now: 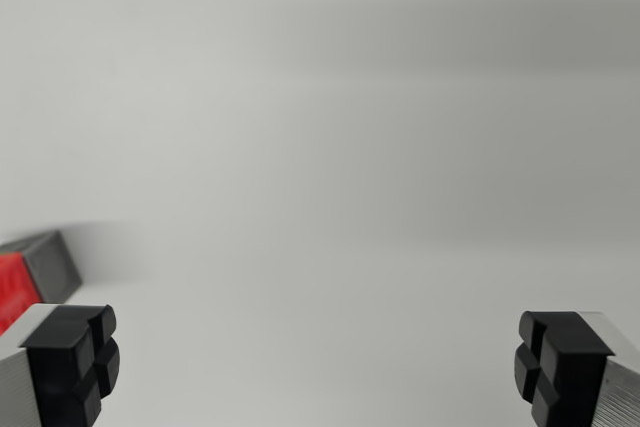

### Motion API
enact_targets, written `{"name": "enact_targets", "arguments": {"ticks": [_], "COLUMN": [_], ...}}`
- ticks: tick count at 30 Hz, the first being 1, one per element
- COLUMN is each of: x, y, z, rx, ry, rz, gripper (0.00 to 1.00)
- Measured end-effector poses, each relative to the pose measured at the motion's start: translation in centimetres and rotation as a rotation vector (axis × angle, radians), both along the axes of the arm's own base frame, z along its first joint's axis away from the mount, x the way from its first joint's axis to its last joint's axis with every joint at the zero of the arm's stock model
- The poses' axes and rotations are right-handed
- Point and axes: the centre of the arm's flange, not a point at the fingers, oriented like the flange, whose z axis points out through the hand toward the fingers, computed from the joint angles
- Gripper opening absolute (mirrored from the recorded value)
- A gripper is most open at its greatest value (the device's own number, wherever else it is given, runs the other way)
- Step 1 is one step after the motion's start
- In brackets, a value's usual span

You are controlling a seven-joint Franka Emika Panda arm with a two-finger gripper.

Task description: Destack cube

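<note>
— How is the gripper (318, 362) sitting?
— Its two black rubber-padded fingers (75, 357) are standing wide apart over the plain white surface (340, 197), pinching nothing.
— And the cube?
— A red-faced, grey-sided block (30, 277) is peeking in at the wrist view's left edge, just behind the finger there.

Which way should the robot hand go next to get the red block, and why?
Probably a small shift toward the wrist view's left. The pincer is open with nothing between its pads, and the only block showing, the red and grey cube, sits at the far left edge, mostly cut off. Sliding that way should bring it between the pads before any closing.
</note>
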Motion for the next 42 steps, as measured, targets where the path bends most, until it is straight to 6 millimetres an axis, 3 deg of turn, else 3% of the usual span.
{"name": "enact_targets", "arguments": {"ticks": [24, 42], "x": [-0.1, -1.2], "y": [0.3, 2.6], "z": [-0.3, -1.9], "rx": [0.0, 0.001], "ry": [0.004, 0.005], "rz": [0.004, 0.028], "gripper": [1.0, 1.0]}}
